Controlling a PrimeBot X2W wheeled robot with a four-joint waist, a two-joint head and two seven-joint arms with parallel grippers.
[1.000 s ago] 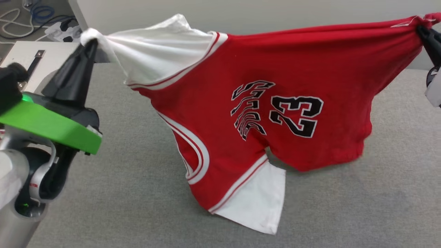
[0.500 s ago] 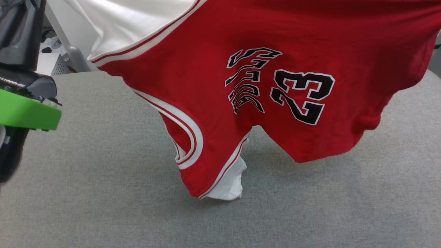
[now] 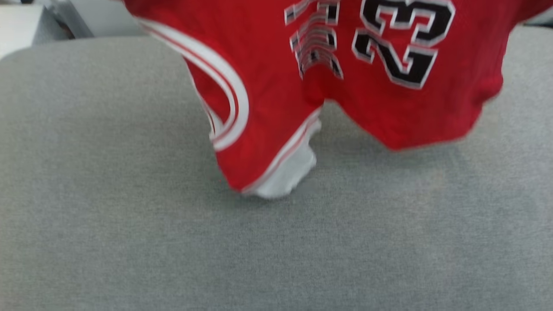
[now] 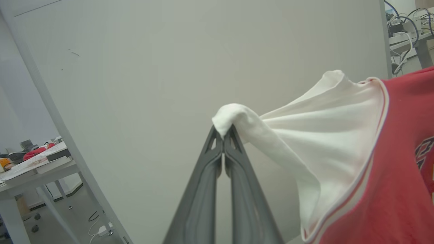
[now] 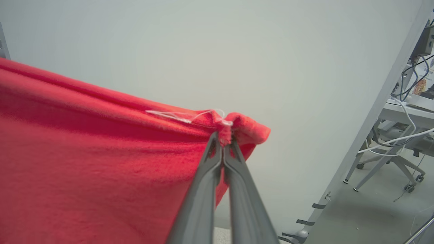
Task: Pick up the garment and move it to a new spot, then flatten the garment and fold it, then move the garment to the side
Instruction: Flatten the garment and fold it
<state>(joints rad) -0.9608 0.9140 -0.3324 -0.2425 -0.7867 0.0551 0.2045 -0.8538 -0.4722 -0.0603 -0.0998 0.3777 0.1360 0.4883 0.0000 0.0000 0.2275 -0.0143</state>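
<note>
Red and soft, the jersey T-shirt with white short sleeves point(image 3: 268, 129) hangs in the air over the flat grey cloth-covered table point(image 3: 129, 237). A second ago its lower white sleeve point(image 3: 289, 172) hung down, spread fairly wide. Now that sleeve is only a small bunched tip at the very bottom. It looks like it just touches the grey cloth or hangs just above it; I cannot tell which. The head camera has turned too, so the big black-and-white number print point(image 3: 397, 43) sits at the top of what it sees. I think the shirt is going up, so the pick-up part of the job is nearly done. The move to a new spot, the flattening and the folding are all not done yet.

The left gripper point(image 4: 223, 134), with its two long dark fingers, is pressed tight together on the tip of the other white sleeve point(image 4: 305, 135). The right gripper point(image 5: 222, 140) is squeezed tight on a red corner point(image 5: 244, 130) of the shirt, next to a loose white thread point(image 5: 176, 117). The cloth is stretched wide between the two, in front of a plain pale wall point(image 4: 135, 84).
</note>
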